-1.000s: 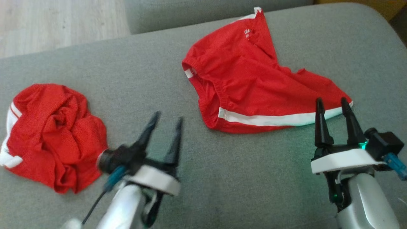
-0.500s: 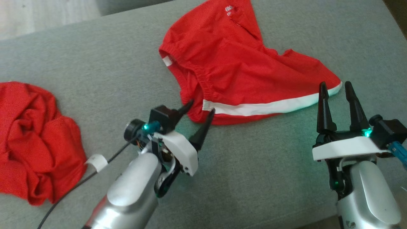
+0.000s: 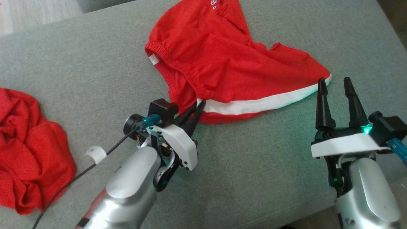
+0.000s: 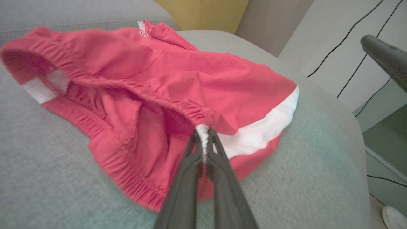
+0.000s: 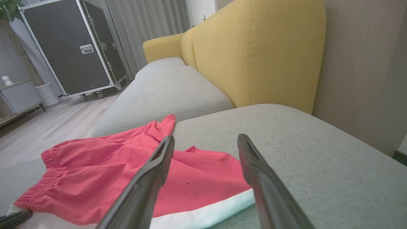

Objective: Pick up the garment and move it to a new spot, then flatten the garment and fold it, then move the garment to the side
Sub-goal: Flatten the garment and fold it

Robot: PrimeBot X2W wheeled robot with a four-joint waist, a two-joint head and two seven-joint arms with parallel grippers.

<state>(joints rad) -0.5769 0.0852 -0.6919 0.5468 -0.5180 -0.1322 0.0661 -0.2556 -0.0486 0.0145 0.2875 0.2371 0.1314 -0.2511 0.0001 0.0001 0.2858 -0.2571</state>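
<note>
The garment, red shorts with a white side stripe, lies spread on the grey cushion. My left gripper is shut on the garment's elastic waistband where the white stripe begins; in the left wrist view the fingertips pinch that white edge. My right gripper stands open just off the garment's right corner, fingers apart above the white hem, touching nothing.
A second red garment lies crumpled at the cushion's left. A yellow sofa back rises behind the cushions. A black flight case stands on the wood floor beyond. A cable trails from my left arm.
My left gripper reached forward to the waistband and closed on it. The head camera tilted, shifting the whole scene. The right gripper stayed open in place.
</note>
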